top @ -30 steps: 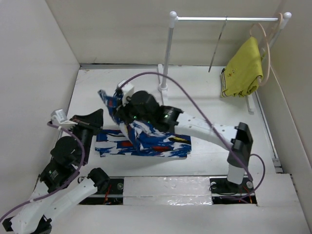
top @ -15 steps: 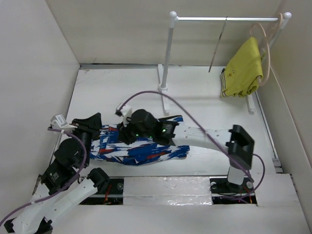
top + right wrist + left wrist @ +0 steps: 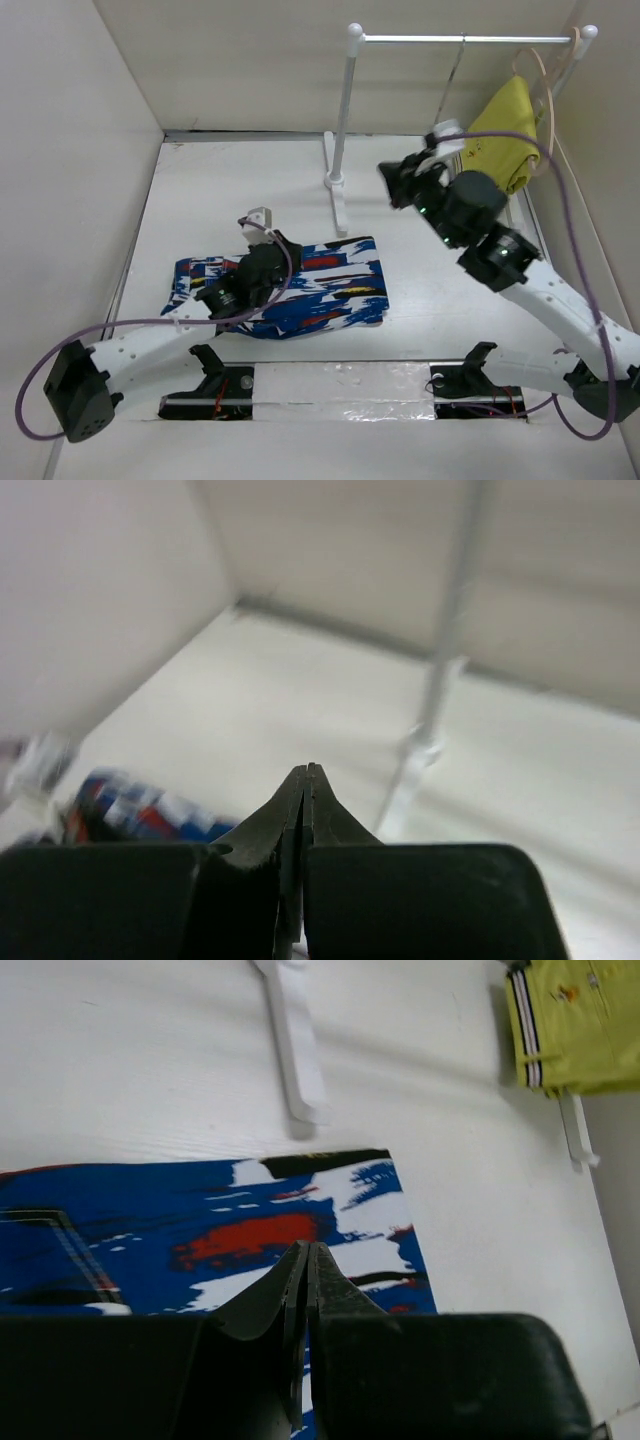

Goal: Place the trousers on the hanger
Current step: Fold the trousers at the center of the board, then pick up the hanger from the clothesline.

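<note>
Both arms have shifted since a second ago: the right gripper point(image 3: 305, 772) now rides high near the rack point(image 3: 460, 39), and the left gripper point(image 3: 303, 1250) sits low over the trousers point(image 3: 330, 285). On the white table point(image 3: 200, 190) the trousers lie flattened near the front edge, unheld. Both pairs of jaws are clenched on nothing. The hanger point(image 3: 452, 90) hangs from the rail beside the yellow garment point(image 3: 500, 125).

Item 1: my right end effector point(image 3: 306, 772), off trousers point(image 3: 335, 292), now raised at back right near hanger point(image 3: 456, 75).
Item 2: my left end effector point(image 3: 305, 1252), swung in from left edge, now over trousers.
Item 3: trousers, lifted bunch gone, now flat on tabletop point(image 3: 430, 270).
</note>
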You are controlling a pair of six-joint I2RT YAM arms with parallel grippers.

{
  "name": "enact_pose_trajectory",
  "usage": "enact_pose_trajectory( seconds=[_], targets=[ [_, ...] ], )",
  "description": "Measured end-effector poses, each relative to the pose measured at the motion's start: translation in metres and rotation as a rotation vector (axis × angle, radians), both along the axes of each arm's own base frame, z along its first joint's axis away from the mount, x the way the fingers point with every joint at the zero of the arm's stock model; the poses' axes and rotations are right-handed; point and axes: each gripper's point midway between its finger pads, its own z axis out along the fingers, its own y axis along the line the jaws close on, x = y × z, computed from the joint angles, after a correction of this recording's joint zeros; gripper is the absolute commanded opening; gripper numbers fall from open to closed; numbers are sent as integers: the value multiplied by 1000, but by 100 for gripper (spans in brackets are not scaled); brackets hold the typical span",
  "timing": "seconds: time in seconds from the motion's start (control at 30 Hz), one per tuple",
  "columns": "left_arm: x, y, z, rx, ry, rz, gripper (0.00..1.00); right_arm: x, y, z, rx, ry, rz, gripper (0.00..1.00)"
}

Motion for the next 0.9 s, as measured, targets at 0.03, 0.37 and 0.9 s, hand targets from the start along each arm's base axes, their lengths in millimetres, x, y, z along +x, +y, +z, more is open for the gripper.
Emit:
enact_pose_trajectory(
  seconds=[0.03,0.37,0.9],
  targets=[
    [-3,-13,-2,12,-8,-38,0,6,-26,24,18,-44,-86,26],
    [-11,-70,3,85,-140,-186,17,67,-197,98,-24,-145,-707,80],
    [-11,-55,14,86,-246,-168,19,181,-163,-12,-207,148,-616,54]
  ],
)
